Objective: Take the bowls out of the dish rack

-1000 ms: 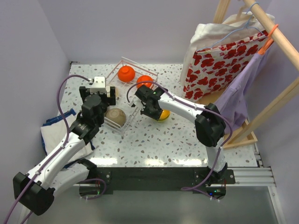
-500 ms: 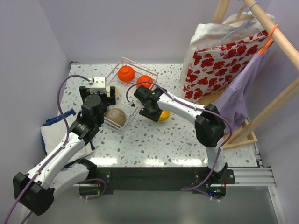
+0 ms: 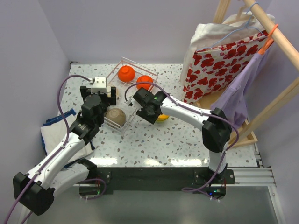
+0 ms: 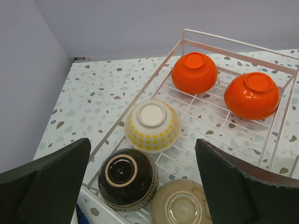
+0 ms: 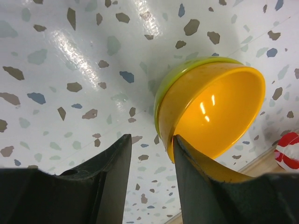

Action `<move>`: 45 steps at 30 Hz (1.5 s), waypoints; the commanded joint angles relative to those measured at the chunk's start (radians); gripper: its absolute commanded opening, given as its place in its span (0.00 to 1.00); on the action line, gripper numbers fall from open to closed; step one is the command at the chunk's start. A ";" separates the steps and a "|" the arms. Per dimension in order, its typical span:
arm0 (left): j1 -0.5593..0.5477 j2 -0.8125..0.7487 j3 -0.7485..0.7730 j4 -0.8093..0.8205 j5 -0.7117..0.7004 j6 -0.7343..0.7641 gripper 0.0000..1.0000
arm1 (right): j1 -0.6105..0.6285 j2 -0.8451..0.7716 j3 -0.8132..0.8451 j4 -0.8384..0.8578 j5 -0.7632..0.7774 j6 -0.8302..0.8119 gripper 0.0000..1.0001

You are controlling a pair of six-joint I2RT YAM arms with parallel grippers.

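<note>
The white wire dish rack (image 3: 140, 71) stands at the back of the table. It also shows in the left wrist view (image 4: 219, 46), holding two orange-red bowls (image 4: 194, 72) (image 4: 251, 94), a cream bowl with yellow dots (image 4: 152, 126), a dark brown bowl (image 4: 128, 179) and a tan bowl (image 4: 180, 205), all upside down. My left gripper (image 4: 141, 142) hangs open above them. Right of the rack, the yellow-orange bowl (image 5: 215, 116) sits nested in the lime green bowl (image 5: 161, 100) on the table. My right gripper (image 5: 152, 140) is narrowly open and empty, one finger at the yellow bowl's rim.
A wooden clothes rack (image 3: 275, 100) with a red-flowered bag (image 3: 219, 65), white cloth and a purple garment (image 3: 240, 95) fills the right side. A white and blue cloth (image 3: 51, 133) lies at the left table edge. Walls close the left and back.
My right gripper has opened a little and barely moved, still at the yellow-orange bowl. The left arm has not moved.
</note>
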 commanded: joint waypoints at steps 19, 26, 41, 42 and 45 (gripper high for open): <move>-0.005 -0.008 -0.018 0.067 0.040 0.003 0.99 | 0.004 -0.104 -0.185 0.255 0.001 0.077 0.43; -0.002 0.021 -0.012 0.079 0.143 -0.038 1.00 | 0.004 -0.250 -0.207 0.275 0.013 0.071 0.47; 0.093 0.368 0.293 -0.005 0.549 -0.336 1.00 | -0.010 -0.606 -0.506 0.487 0.173 0.161 0.99; 0.097 0.415 0.313 -0.005 0.557 -0.366 1.00 | -0.011 -0.635 -0.525 0.504 0.179 0.172 0.99; 0.125 0.516 0.380 -0.005 0.620 -0.444 1.00 | -0.014 -0.684 -0.588 0.550 0.181 0.183 0.99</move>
